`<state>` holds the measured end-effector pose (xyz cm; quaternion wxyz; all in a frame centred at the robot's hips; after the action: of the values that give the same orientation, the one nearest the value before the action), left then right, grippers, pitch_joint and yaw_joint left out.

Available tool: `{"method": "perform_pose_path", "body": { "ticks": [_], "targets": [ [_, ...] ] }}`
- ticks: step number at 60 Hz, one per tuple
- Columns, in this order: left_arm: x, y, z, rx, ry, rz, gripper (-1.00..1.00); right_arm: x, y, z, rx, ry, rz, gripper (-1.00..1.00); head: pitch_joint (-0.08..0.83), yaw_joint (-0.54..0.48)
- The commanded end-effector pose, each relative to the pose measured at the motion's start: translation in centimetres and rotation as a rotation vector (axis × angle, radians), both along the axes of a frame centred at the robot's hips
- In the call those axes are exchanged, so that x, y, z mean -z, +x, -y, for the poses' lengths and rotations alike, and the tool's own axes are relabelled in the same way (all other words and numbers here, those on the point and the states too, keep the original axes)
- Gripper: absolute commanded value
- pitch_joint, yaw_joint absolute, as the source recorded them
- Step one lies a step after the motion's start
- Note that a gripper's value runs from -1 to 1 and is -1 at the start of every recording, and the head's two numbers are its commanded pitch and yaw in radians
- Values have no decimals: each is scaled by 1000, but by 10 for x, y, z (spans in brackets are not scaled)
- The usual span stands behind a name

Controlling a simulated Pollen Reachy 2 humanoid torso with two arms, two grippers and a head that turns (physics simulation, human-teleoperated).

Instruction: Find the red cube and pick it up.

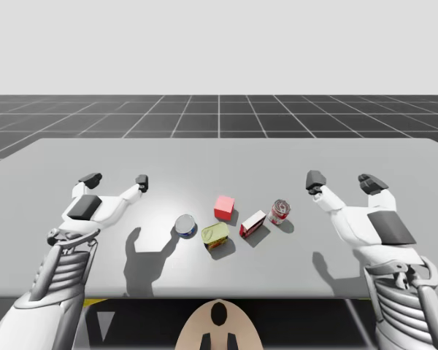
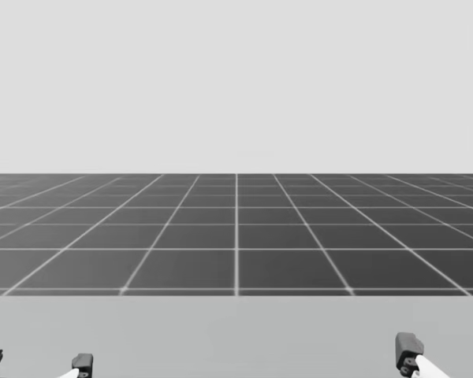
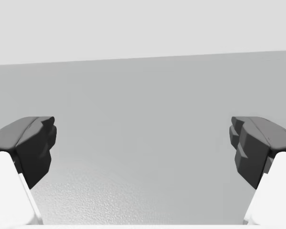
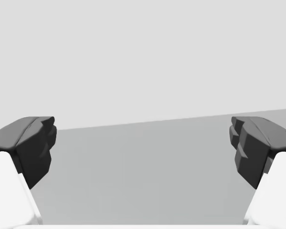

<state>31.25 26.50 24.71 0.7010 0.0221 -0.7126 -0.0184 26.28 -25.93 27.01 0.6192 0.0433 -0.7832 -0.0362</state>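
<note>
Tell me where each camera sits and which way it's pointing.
High view: above the table, looking down at the red cube; both arms and my head show.
Head view: on my head, level over the table's far edge; fingertips show.
Left wrist view: on my left hand, facing bare table; open left gripper shows.
Right wrist view: on my right hand, facing table edge; open right gripper shows.
Shared: both wrist views see bare table.

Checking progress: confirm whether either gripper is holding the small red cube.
No: the red cube rests on the grey table, apart from the open left gripper and right gripper.
</note>
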Motion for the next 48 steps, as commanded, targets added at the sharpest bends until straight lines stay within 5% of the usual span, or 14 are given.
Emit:
{"method": "perform_pose_path", "body": {
  "ticks": [1, 14, 48],
  "targets": [
    [0, 0, 0, 1, 1, -1, -1000, 3, -2, -3, 0, 18, 16, -1000, 18, 0],
    [0, 0, 1, 3, 3, -3, -1000, 1, -2, -5, -61, 27, -22, -1000, 81, -2],
    [1, 0, 3, 15, 17, -10, -1000, 2, 0, -5, -55, 13, -38, -1000, 520, -35]
  ]
}}
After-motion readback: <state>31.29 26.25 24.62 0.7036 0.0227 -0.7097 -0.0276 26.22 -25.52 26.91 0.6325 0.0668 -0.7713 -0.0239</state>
